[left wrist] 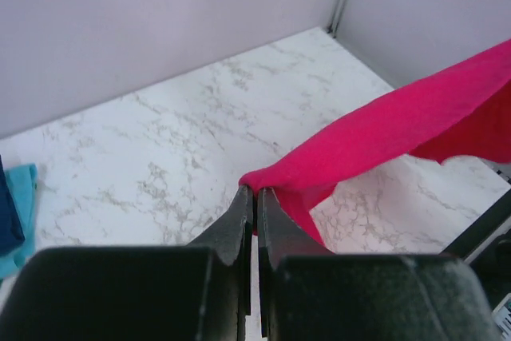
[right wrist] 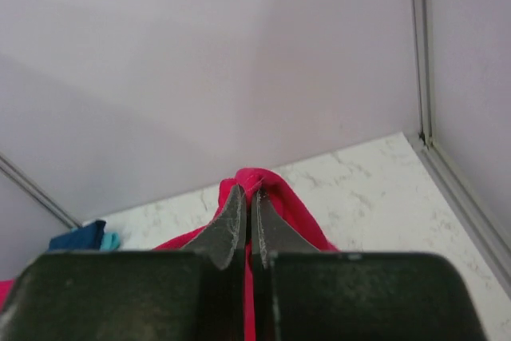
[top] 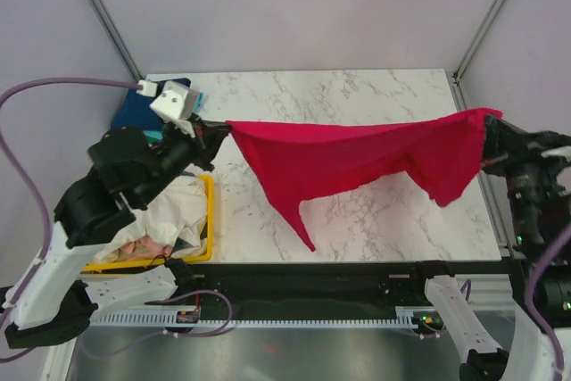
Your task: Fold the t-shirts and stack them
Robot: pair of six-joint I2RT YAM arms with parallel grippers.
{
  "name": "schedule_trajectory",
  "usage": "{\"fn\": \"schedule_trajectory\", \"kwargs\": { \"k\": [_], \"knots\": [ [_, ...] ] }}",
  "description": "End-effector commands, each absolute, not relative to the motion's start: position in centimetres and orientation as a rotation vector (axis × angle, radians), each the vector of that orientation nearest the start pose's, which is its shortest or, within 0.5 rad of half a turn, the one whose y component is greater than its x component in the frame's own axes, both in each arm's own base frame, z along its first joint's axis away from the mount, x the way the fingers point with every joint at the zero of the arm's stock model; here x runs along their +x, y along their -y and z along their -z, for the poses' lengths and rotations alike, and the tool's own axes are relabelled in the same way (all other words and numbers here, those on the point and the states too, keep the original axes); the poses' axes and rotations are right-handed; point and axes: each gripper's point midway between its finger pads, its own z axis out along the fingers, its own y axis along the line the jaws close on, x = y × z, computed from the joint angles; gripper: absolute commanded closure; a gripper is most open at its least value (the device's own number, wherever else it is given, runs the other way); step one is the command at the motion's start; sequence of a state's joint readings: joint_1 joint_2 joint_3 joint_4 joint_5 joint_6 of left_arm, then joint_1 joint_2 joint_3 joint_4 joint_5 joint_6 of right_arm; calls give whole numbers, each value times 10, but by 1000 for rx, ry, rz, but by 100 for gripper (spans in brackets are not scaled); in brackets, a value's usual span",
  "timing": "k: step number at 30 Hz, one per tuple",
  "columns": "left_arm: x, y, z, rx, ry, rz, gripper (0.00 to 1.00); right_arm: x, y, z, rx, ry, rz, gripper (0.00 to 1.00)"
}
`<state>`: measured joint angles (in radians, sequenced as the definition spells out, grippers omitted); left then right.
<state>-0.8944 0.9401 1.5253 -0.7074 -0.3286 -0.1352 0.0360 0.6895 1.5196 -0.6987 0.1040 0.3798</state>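
Note:
A red t-shirt (top: 357, 160) hangs stretched in the air above the marble table (top: 357, 91), held at both ends. My left gripper (top: 223, 129) is shut on its left end, seen in the left wrist view (left wrist: 255, 191) with red cloth (left wrist: 383, 129) pinched between the jaws. My right gripper (top: 489, 136) is shut on its right end, seen in the right wrist view (right wrist: 248, 189) with red cloth (right wrist: 299, 213) bunched at the tips. A point of the shirt droops down toward the table front (top: 306, 240).
A yellow bin (top: 207, 220) at the left front holds white and other garments (top: 174, 216). Folded dark blue and teal shirts (top: 134, 113) lie at the table's back left, also showing in the left wrist view (left wrist: 16, 213). Frame posts stand at both back corners.

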Motion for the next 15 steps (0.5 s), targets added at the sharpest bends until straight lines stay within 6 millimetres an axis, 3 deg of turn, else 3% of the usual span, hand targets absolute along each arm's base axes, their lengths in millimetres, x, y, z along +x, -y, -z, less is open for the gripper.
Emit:
{"fn": "schedule_trajectory", "kwargs": {
  "k": [1,6,9,11,13,14,15],
  "knots": [
    [185,167,-473,559,-1523,498,98,138,10,-538,318,-1252,-209,100],
    [150,138,-517,548,-1348,567,98,65,24,-584,318,-1020,-201,100],
    [148,132,-523,557,-1319,537,98,57,23,-603,265,-973,-186,100],
    [156,132,-522,569,-1319,484,98,70,16,-612,204,-990,-193,100],
    [179,139,-515,545,-1366,404,98,111,9,-620,163,-1063,-164,100],
    [194,131,-513,486,-1401,313,98,130,6,-616,149,-1116,-160,100],
    [207,134,-508,472,-1434,260,98,176,-1,-612,141,-1203,-138,100]
  ]
}}
